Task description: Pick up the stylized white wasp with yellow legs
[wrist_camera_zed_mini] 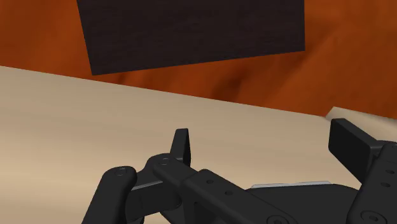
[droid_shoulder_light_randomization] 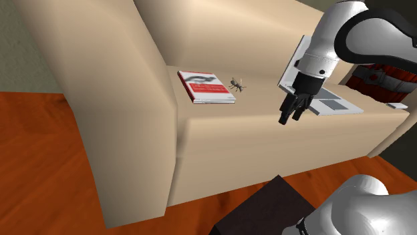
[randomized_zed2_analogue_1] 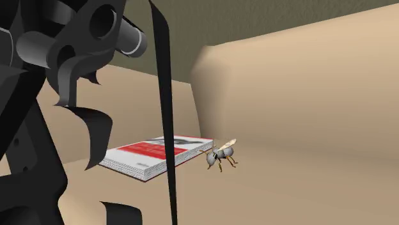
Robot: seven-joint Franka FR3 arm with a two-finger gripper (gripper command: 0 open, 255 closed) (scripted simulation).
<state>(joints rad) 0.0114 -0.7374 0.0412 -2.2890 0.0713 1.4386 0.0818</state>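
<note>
Trouble, judged from the shoulder view, would come from smallness and a close neighbour. The wasp (droid_shoulder_light_randomization: pixel 236 84) lay on the sofa (droid_shoulder_light_randomization: pixel 234 133) seat just beside the red-and-white book (droid_shoulder_light_randomization: pixel 206 87), on the side nearer the arm. A descent that drifted toward the view's left could land a finger on the book's edge and nudge both. The end effector (droid_shoulder_light_randomization: pixel 291 115) hung above the seat, well apart from the wasp toward the view's right, near a flat grey slab (droid_shoulder_light_randomization: pixel 334 105). The insect's thin legs and low body offered little to clamp. I judged it likely to skid or tip away if the 2 fingers closed off-centre or too high.

In the second exterior view the wasp (randomized_zed2_analogue_1: pixel 222 155) stood on the seat at the corner of the book (randomized_zed2_analogue_1: pixel 153 153), touching it or nearly so; I could not tell which. Its body was pale grey with darker bands, its legs orange-yellow, its wings pale and raised. Close to the camera, black shapes (randomized_zed2_analogue_1: pixel 38 96) crossed the view's left half.

In the wrist view the end effector (wrist_camera_zed_mini: pixel 267 143) had its fingers (wrist_camera_zed_mini: pixel 181 145) standing apart with nothing between them. It hung over the seat's front edge, with the orange floor (wrist_camera_zed_mini: pixel 267 83) and the dark stand (wrist_camera_zed_mini: pixel 191 32) beyond. The aim would need turning toward the wasp first.
</note>
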